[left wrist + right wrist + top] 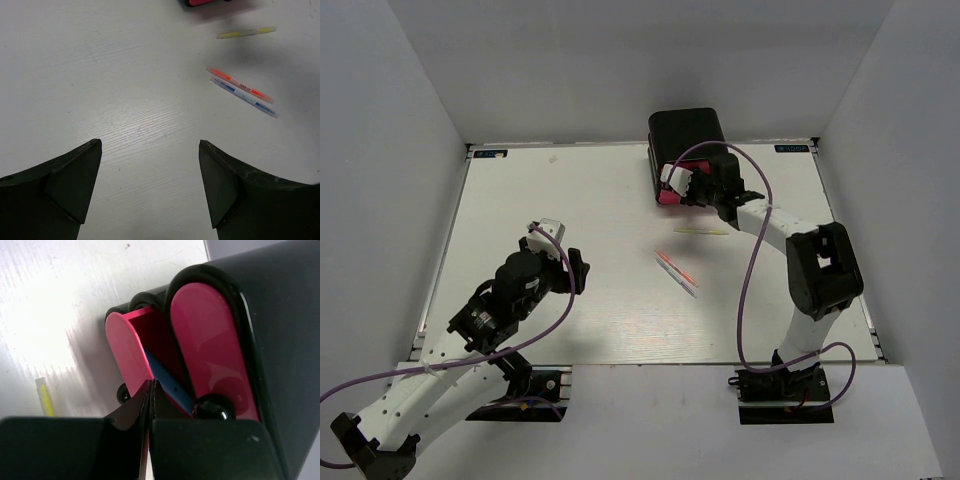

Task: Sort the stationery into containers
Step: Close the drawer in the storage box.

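On the matte white table [550, 200], your glossy black rounded box [685, 130] at the back has one smooth pink-red drawer [127, 357] pulled out with a slim blue piece [167, 385] inside, so sorting looks begun, not finished. Loose mid-table lie a thin yellow stick [246, 33], an orange pen [240, 85] and, touching it, a blue-marked pen [244, 98] (all slender plastic, I'd judge). Your right gripper [151, 397] is pinched closed on nothing at that drawer's front; the left gripper [150, 145] hangs spread wide, empty.

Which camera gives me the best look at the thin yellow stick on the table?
Left wrist: the thin yellow stick lies whole and unobstructed there. Top external shows it only as a faint sliver; right wrist catches just one end.
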